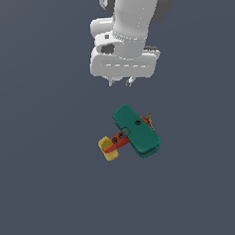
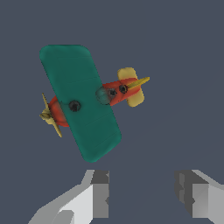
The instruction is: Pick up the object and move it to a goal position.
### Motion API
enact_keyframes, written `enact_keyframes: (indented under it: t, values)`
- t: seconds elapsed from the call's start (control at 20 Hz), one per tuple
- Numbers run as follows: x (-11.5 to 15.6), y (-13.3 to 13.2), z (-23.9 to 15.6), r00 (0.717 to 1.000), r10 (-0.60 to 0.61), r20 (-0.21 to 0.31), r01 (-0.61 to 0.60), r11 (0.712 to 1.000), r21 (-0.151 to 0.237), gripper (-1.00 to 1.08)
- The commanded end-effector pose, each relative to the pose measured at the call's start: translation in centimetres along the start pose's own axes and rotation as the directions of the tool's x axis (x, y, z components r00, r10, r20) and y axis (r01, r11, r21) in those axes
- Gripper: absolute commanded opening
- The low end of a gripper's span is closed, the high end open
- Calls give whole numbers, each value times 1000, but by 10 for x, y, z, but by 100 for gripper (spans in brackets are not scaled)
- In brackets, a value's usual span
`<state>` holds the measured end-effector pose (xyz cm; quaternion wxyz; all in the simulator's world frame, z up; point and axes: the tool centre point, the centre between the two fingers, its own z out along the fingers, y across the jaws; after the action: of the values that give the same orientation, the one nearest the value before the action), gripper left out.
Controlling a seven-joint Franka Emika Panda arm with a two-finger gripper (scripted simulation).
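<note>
— Toy biplanes (image 1: 132,132)? One only, out on the dark floor.
— Wings? One broad teal-green slab (image 2: 80,101) seen in the wrist view; a second edge under it just visible in the exterior view.
— Propellers? One, thin and yellow (image 2: 50,115).
— Tails? One, yellow (image 1: 107,148).
— Wheels? Cannot count them.
— Arms? One white arm (image 1: 132,14), one gripper (image 1: 121,81).
— Fingers? Two (image 2: 97,194), standing apart with nothing between.
</note>
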<state>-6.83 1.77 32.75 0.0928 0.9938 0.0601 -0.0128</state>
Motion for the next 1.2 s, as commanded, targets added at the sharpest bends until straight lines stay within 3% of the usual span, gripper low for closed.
enact_keyframes:
  t: [0.0, 0.6, 1.15]
  values:
    - [-3, -6, 11, 1000, -7, 27, 8, 999, -36, 28]
    - [-16, -28, 57, 990, -32, 135, 62, 973, -221, 28]
    - [-28, -44, 91, 980, -48, 195, 124, 908, -399, 28]
